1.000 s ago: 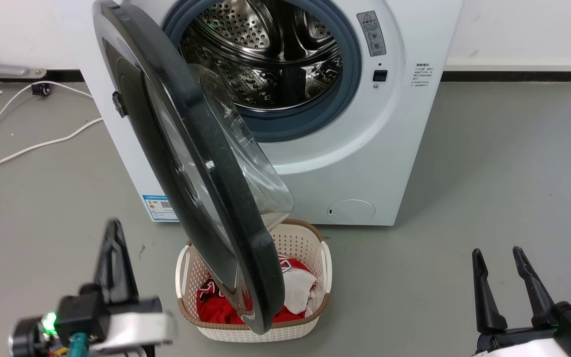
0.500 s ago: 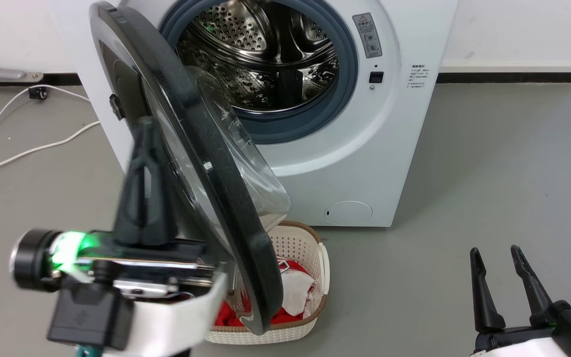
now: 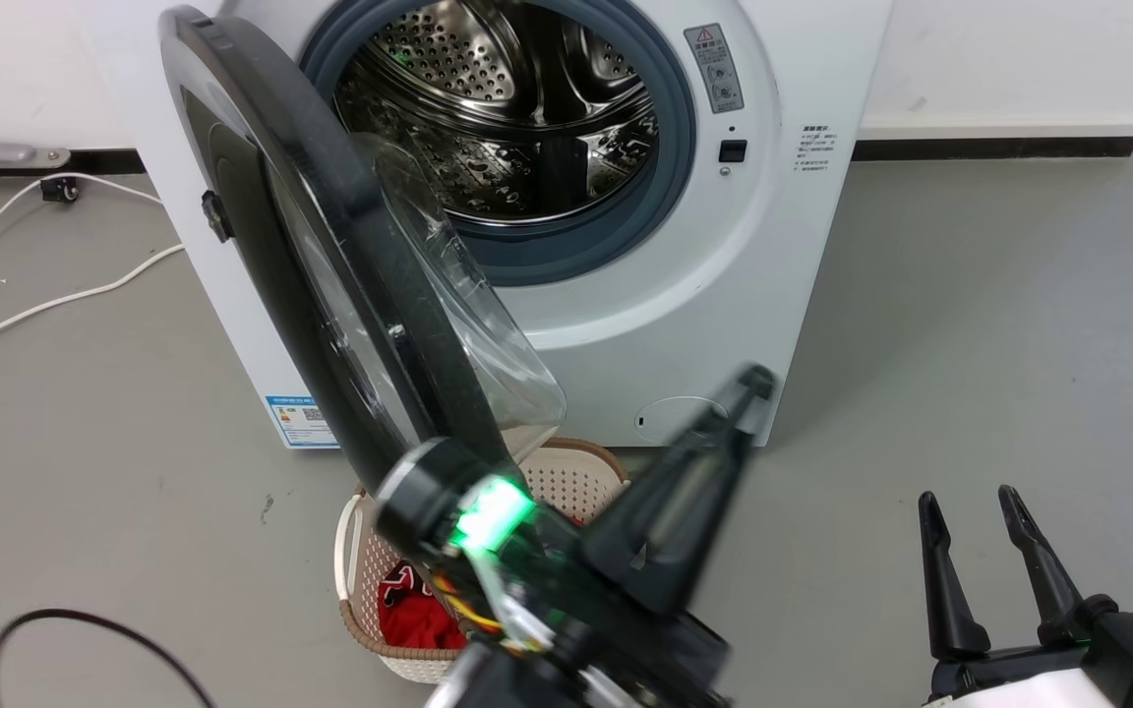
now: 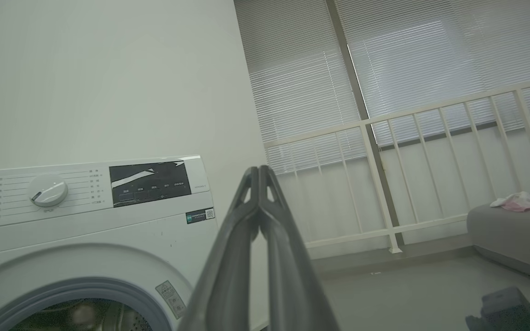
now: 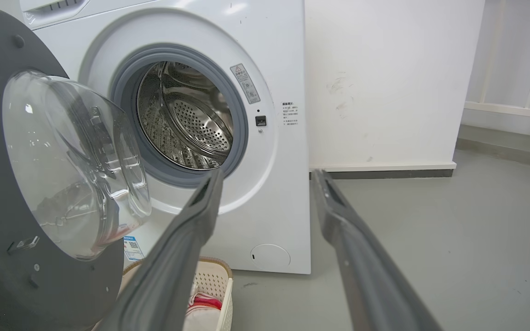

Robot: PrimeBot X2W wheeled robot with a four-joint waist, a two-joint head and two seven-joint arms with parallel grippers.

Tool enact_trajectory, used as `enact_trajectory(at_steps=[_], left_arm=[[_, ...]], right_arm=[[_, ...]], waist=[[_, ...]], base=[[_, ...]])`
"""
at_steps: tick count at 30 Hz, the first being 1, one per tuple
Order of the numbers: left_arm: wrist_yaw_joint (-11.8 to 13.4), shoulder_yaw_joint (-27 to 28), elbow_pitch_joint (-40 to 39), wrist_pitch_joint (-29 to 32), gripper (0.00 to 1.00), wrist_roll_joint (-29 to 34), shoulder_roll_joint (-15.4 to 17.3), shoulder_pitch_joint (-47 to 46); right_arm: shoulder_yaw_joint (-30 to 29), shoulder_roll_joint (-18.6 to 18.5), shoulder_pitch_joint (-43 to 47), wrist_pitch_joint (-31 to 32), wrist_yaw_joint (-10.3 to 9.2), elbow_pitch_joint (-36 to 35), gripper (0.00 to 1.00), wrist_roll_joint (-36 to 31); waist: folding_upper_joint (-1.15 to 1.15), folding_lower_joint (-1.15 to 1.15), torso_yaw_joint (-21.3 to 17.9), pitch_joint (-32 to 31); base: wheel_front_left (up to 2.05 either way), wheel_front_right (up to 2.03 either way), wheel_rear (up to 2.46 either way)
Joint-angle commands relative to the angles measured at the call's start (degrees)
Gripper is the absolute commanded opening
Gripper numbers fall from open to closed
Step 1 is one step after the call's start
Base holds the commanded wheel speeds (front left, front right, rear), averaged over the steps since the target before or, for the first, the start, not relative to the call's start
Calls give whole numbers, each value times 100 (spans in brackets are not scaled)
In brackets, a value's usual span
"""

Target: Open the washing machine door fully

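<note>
Washing machine door [image 3: 330,285] is ajar, hinged at 9 o'clock of the drum opening on the washing machine [image 3: 685,324]. Its lower rim is over the laundry basket [image 3: 355,551]. Left gripper [image 3: 751,383] is blurred at the door's 5 o'clock, fingers pressed together, pointing 1 o'clock. Right gripper [image 3: 965,497] is well apart at 4 o'clock, fingers spread, holding nothing.

The white front-loading washing machine [image 3: 704,315] bears a blue label sticker [image 3: 299,421]; its round door [image 3: 350,226] is glossy black around clear glass; the steel drum [image 3: 488,88] is dotted with holes, its rubber gasket [image 3: 677,157] grey; the cream perforated plastic basket [image 3: 355,551] has a brown rim and red cloth [image 3: 414,615].
</note>
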Motion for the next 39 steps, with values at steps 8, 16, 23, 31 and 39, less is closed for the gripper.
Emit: enact_trajectory(at_steps=[8, 16, 23, 31, 39], left_arm=[[65, -715, 339, -14, 0, -38, -3, -141], [-38, -1055, 956, -14, 0, -112, 71, 242], [71, -882, 1318, -14, 0, -193, 253, 635], [257, -207, 1570, -14, 0, -326, 393, 751], [227, 406, 1915, -14, 0, -440, 399, 681]], right_arm=[[-1, 15, -53, -10, -2, 7, 100, 14], [36, 15, -99, -10, -2, 26, 100, 12], [22, 15, -115, -10, -2, 37, 100, 14], [8, 15, -250, -11, -2, 53, 100, -29], [34, 14, -371, -11, -2, 103, 100, -50]], waist=[[0, 0, -34, 45], [0, 0, -29, 115], [0, 0, 10, 210], [0, 0, 38, 429], [0, 0, 19, 570]], base=[[0, 0, 0], [0, 0, 0], [0, 0, 0], [0, 0, 0], [0, 0, 0]])
